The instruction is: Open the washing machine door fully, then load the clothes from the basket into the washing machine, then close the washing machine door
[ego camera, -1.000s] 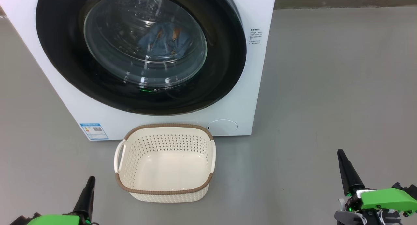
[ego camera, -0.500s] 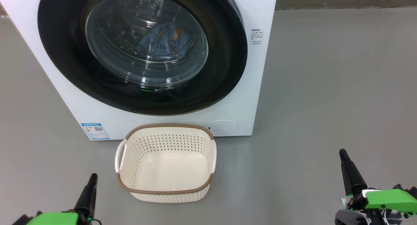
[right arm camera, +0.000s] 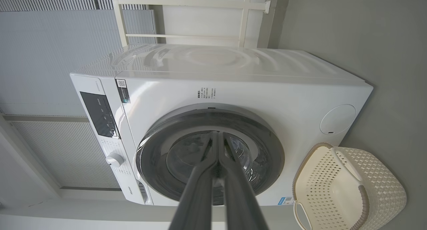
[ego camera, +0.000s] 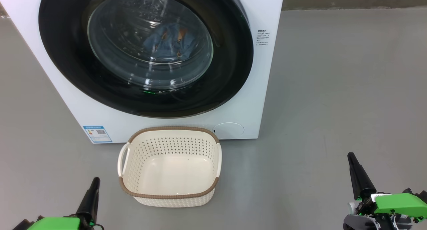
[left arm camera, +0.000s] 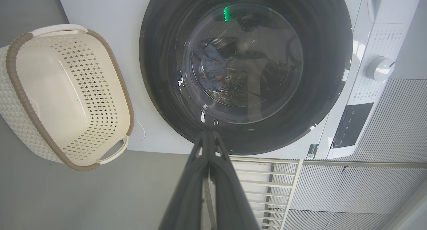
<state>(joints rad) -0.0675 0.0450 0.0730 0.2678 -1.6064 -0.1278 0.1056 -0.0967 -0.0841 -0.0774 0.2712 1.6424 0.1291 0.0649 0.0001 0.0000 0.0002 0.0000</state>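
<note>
Left pincer [ego camera: 95, 181] and right pincer [ego camera: 351, 156] hang pinched shut, holding nothing, well back from the washer [ego camera: 248, 103], seemingly because its door [ego camera: 66, 63] is closed on the clothes [ego camera: 170, 43] inside and the basket [ego camera: 166, 196] just in front sits empty.

the basket [ego camera: 168, 166] sits on the floor [ego camera: 333, 90] just before the washing machine [ego camera: 263, 73]; the clothes [ego camera: 168, 40] lie inside, behind the washing machine door [ego camera: 66, 56].

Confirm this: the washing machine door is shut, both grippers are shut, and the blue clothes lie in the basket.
One error: the head view shows the basket empty, with the blue clothes behind the glass of the shut washing machine door. The rest stands.
</note>
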